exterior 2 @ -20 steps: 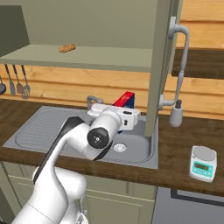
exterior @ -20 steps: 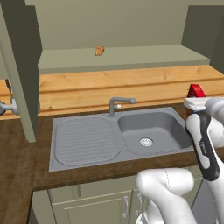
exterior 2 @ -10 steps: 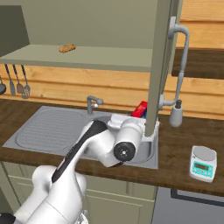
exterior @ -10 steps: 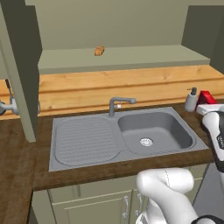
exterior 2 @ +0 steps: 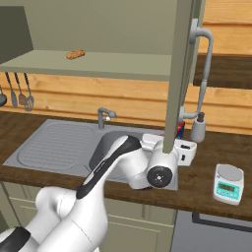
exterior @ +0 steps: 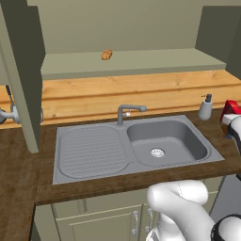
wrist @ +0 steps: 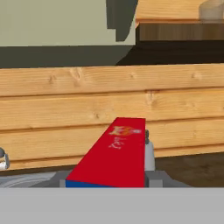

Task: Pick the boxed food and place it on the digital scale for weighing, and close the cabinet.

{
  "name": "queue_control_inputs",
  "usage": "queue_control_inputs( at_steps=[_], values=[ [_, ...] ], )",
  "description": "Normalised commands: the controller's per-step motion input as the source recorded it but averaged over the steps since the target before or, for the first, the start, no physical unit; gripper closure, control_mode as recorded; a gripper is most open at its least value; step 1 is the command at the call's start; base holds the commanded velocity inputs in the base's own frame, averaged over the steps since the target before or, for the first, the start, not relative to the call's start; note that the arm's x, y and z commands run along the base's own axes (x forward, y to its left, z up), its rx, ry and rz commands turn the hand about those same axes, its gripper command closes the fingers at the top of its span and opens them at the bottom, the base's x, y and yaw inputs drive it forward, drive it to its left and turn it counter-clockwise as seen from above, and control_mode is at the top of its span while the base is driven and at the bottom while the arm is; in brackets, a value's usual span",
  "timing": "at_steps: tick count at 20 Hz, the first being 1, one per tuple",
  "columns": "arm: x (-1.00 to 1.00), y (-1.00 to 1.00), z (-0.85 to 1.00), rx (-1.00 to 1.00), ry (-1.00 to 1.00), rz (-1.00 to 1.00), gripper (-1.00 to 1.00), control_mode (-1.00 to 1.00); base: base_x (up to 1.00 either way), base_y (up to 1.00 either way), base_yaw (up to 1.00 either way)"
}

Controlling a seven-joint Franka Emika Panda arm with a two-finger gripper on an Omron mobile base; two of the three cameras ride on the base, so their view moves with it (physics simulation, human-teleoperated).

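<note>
My tool (exterior 2: 183, 142) is clenched on the box (wrist: 111, 153), light, stiff card with slick faces, best held across its narrow sides on the way to the scale (exterior 2: 229, 183).

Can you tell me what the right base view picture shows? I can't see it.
A white robot arm reaches over a grey sink toward the right, carrying the boxed food, mostly hidden behind an open cabinet door. A small digital scale waits on the dark wooden counter to the right. An orange-brown lump sits on the cabinet shelf above.
</note>
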Motion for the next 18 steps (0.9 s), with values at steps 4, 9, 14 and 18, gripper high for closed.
queue_control_inputs(
  at_steps=[4, 9, 14, 18],
  values=[
    [0.0, -0.39, -0.34, 0.0, 0.0, -0.11, 1.0, -1.0, 0.0, 0.0, 0.0],
    [0.0, -0.42, -0.29, 0.01, 0.0, -0.08, 1.0, -1.0, 0.0, 0.0, 0.0],
    [0.0, -0.61, 0.0, 0.02, 0.01, -0.02, 1.0, -1.0, 0.0, 0.0, 0.0],
    [0.0, -0.32, -0.01, 0.0, 0.0, -0.12, 1.0, -1.0, 0.0, 0.0, 0.0]
  ],
)
